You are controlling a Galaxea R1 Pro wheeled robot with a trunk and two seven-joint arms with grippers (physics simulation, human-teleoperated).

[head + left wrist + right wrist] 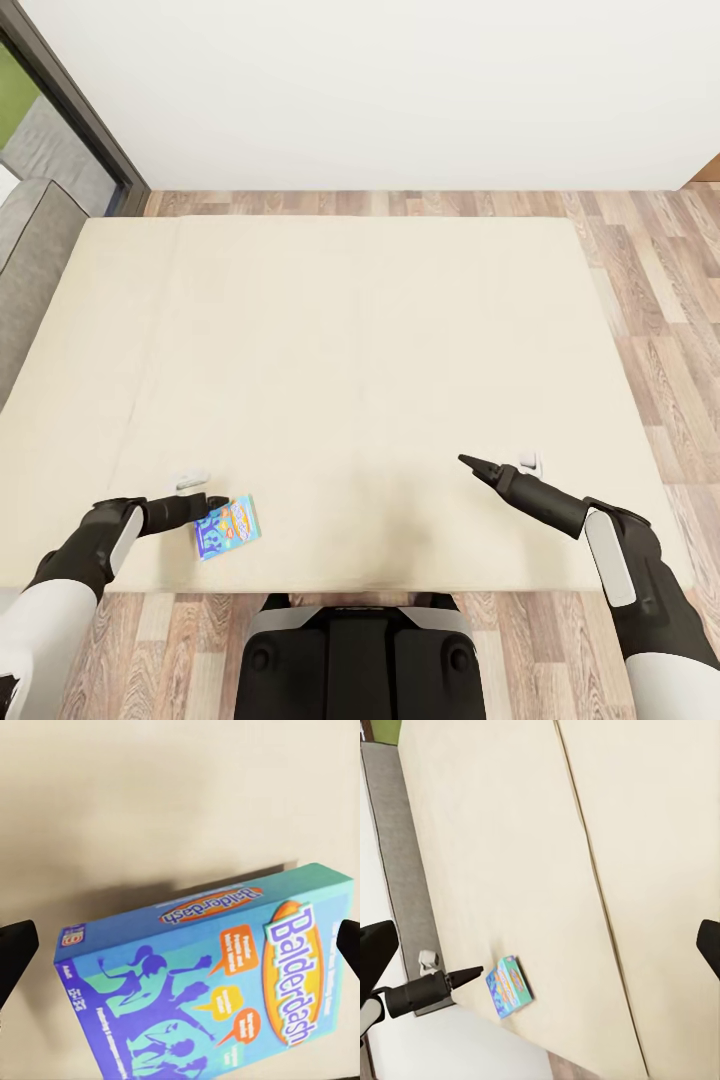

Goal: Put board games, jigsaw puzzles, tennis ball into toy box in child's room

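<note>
A small blue board game [229, 527], lettered "Balderdash", lies flat on the beige mattress of the bed [340, 340] near its front edge. My left gripper [214, 507] hovers at the box's left side. In the left wrist view the box [217, 982] lies beyond the gap between that gripper's [180, 949] dark fingertips [16, 951], which stand wide apart without touching it. My right gripper [476, 466] is open over bare mattress at the front right, holding nothing. The right wrist view shows the box [509, 986] far off, with the left arm [426, 991] beside it.
The grey headboard [35, 270] runs along the bed's left side, with a dark-framed window [70, 95] behind it. Wood-plank floor [660, 290] lies to the right and beyond the bed, up to a white wall. My base [360, 660] stands against the bed's front edge.
</note>
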